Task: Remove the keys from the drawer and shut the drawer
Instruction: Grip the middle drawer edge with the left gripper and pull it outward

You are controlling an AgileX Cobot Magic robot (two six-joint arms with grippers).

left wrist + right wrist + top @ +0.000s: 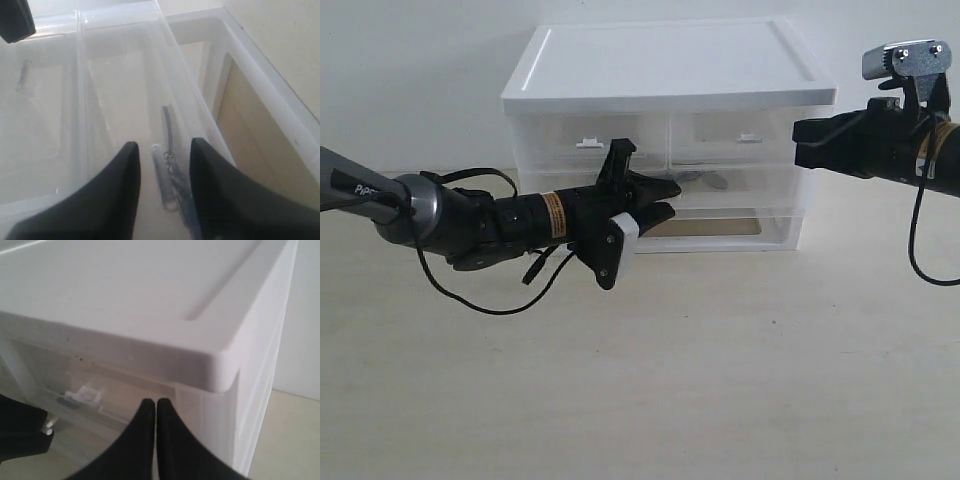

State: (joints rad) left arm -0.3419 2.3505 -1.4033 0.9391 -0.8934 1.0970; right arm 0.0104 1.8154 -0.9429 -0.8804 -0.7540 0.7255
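The keys (170, 165) are seen in the drawer (770, 185), just ahead of the left claw (162, 150), which is spread apart; the right claw (156, 412) is pressed together. If only one key is pinched, the bunch may be dropped.

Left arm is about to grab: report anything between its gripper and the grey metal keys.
No loose object shows between them. The open left gripper has the bunch of grey metal keys in line between its fingers, inside the wide translucent white plastic drawer. They look hazy, so drawer plastic may cover them; I cannot tell.
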